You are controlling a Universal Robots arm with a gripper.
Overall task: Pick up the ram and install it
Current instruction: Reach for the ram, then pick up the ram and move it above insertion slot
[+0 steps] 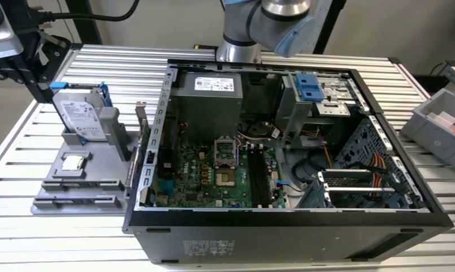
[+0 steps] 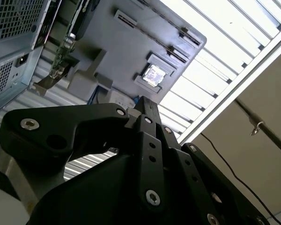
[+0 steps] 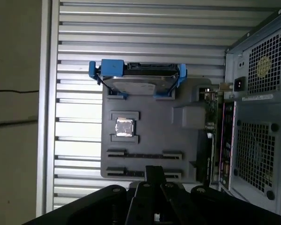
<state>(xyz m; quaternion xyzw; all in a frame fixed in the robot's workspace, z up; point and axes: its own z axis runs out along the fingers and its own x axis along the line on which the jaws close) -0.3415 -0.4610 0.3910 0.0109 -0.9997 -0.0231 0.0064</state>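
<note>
- On the exterior view's left I see a grey tray [image 1: 106,170] lying on the slatted metal worktop [image 1: 16,226], just beside the computer case [image 1: 288,218].
- A hard drive [image 1: 82,116] in a blue frame stands on edge at the tray's far end. Closer to the camera, a small square chip [image 1: 73,163] lies flat in its pocket. Closer again are two long holders [image 1: 80,183], one behind the other.
- I cannot tell where the ram sits.
- A green card [image 2: 62,47] with a metal bracket stands on edge between the tray and the case.
- The case lies on its side with its open side up. The green motherboard [image 1: 197,175] is on its floor, with long black slots [image 1: 259,175] near the middle.
- The arm [image 1: 276,20] with the gripper comes in at the exterior view's upper left.
- In both wrist views the fingers [image 3: 154,174] are drawn together with their tips meeting, and I can make out nothing gripped between them. They hang clear of the tray. In the first wrist view the tips line up with the outermost long holder.
- On the exterior view's right, a grey bin [image 1: 439,127] with something orange inside sits on the worktop, apart from the case.
</note>
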